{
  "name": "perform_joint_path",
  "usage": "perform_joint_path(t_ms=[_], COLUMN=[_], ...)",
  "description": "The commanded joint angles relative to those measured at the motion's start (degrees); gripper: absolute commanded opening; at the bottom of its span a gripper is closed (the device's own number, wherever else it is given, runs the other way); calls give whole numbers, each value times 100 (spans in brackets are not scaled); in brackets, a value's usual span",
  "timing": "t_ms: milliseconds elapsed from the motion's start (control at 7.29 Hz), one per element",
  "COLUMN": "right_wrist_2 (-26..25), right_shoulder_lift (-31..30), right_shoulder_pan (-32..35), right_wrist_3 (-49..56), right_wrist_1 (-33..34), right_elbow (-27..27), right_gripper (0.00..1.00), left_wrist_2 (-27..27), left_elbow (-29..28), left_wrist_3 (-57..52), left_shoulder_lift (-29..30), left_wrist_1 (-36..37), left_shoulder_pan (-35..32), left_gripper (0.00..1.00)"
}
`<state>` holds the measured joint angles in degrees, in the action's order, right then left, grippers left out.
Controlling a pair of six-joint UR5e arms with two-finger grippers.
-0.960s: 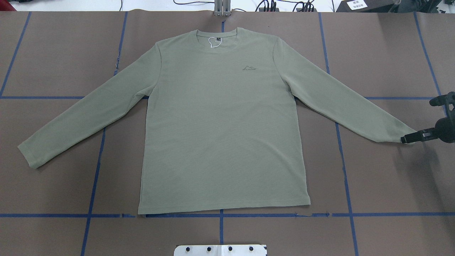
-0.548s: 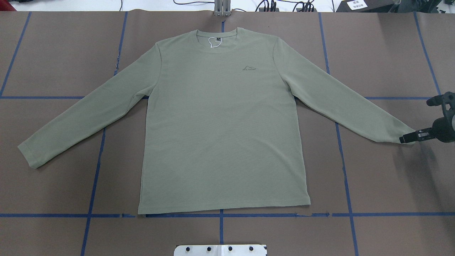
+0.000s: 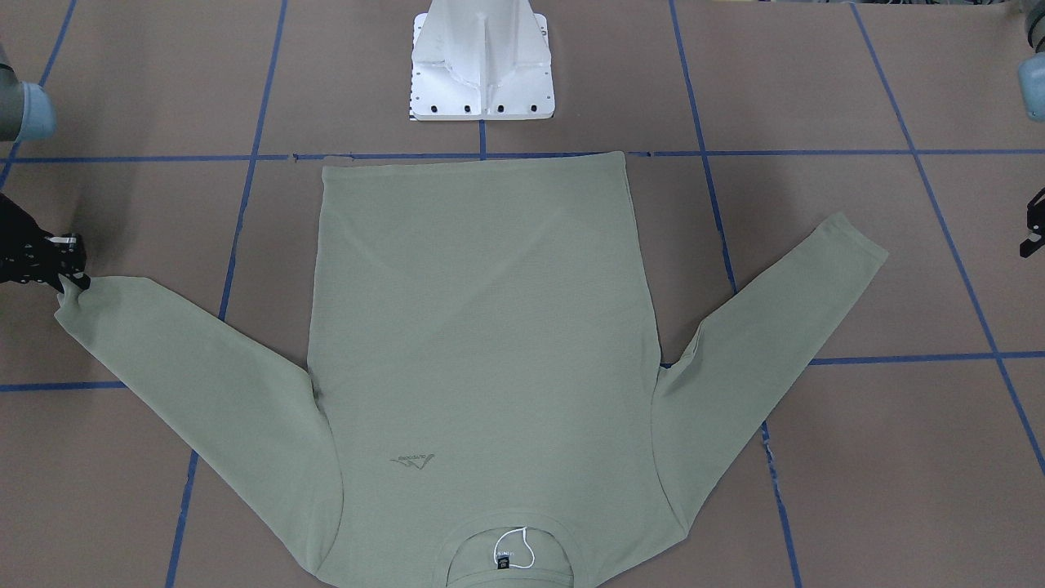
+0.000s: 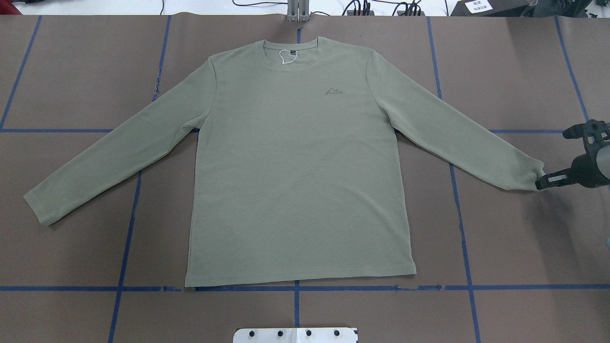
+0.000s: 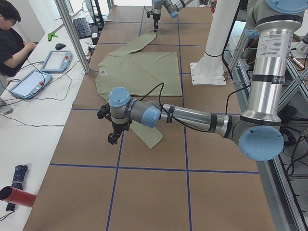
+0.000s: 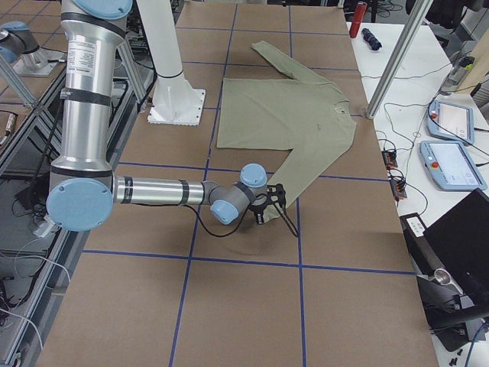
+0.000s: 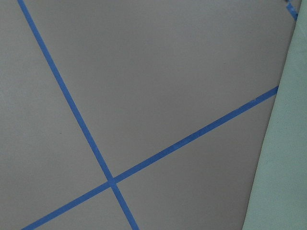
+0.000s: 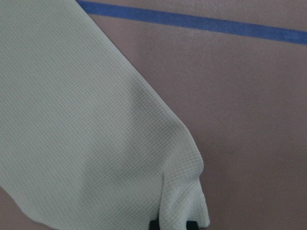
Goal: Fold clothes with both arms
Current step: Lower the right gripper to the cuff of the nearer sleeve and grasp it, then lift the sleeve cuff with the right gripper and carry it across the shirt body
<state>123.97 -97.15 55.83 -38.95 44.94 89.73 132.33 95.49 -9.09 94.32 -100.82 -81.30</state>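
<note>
Folding of shirt (image 4: 295,166), first grasp: right cuff (image 8: 184,211) being taken, left cuff (image 5: 153,139) not yet.
The shirt is laid flat and face-up on the surface (image 4: 71,247), with both sleeves (image 4: 119,147) spread outward so that each cuff is offered to its own arm. The right pincer (image 4: 541,183) is closing on the right cuff, which is puckered at its tips, presumably so the sleeve can be drawn across the body. The left pincer (image 5: 113,139) is held over bare surface just beside the left cuff, apart from it; whether it is released or clenched cannot be told.

left gripper (image 3: 1032,237) cut by frame edge, shirt (image 3: 482,327) collar cropped below, chest logo (image 4: 335,91) lettering unreadable
</note>
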Motion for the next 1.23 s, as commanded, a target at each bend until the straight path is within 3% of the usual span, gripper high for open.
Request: perform_joint_path(t_ms=[0,411,686,1097], right_wrist_2=[31,557,821,796], right_shoulder_lift=[-40,677,1589,3793], right_shoulder_pan=[25,147,235,104], right_wrist_3=[-94,-112,-113,-113], right_wrist_1=[182,382,1128,3436], right_elbow=[377,388,379,318], right_gripper=[0,0,0,0], left_wrist_2=[3,12,20,20], left_elbow=[5,5,22,22], left_wrist_3=[12,12,12,12], left_shoulder_lift=[7,25,25,69], left_wrist_1=[1,1,9,9], left_shoulder_pan=[0,0,0,-9], left_gripper=[100,100,100,100])
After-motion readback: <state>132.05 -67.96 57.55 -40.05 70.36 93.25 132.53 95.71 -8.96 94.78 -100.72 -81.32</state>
